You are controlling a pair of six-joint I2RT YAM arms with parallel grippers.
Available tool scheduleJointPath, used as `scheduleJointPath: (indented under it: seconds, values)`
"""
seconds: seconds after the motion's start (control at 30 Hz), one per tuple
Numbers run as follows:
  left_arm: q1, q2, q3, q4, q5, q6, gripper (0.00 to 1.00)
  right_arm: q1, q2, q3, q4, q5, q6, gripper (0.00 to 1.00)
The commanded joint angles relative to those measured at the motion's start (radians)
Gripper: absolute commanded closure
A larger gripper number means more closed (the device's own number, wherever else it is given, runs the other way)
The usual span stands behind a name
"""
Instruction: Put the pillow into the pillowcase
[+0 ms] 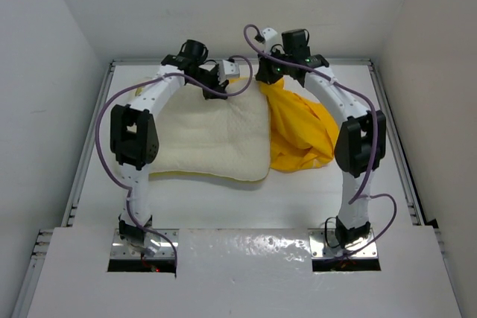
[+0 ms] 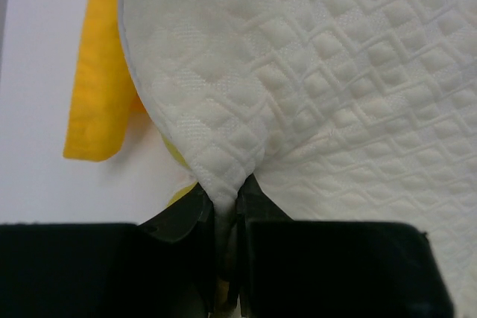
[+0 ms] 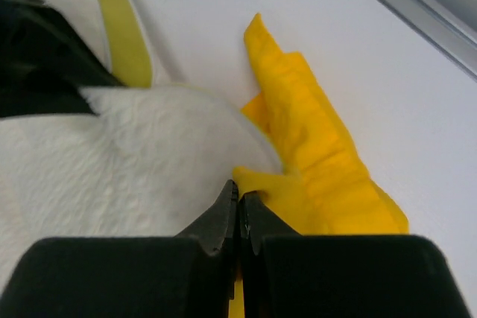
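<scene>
3 white walls [image 1: 45,72] round white table [image 1: 223,206] w/ pillow [image 1: 216,135] touching pillowcase [image 1: 302,135].

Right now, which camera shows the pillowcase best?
The top external view: the pillowcase lies bunched right of the pillow. The right wrist view shows a pinched fold; the left wrist view, only a yellow strip.

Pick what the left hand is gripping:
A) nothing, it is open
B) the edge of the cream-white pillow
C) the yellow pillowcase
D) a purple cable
B: in the left wrist view, the left hand is shut on a pinch of the pillow at its quilted white edge, while the pillowcase lies off to the side, outside the grip.
</scene>
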Motion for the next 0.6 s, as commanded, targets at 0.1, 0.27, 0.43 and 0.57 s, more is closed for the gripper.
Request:
scheduleJointPath:
  seconds: [0.1,0.27,0.43,0.57]
  values:
    - [-0.035,-0.029,-0.011,0.076,0.079,-0.023,1.00,0.004,0.057,0.162,0.033,0.036,0.013,1.00]
    - [-0.054,0.006,-0.084,0.411,-0.109,-0.343,1.00,0.079,0.008,0.073,0.017,0.006,-0.036,1.00]
    - [-0.043,0.031,-0.055,0.620,-0.302,-0.571,1.00,0.081,-0.072,-0.026,-0.145,-0.066,-0.102,1.00]
    - [-0.026,0.043,-0.057,0.667,-0.346,-0.654,1.00,0.077,-0.116,-0.066,-0.288,-0.115,-0.174,1.00]
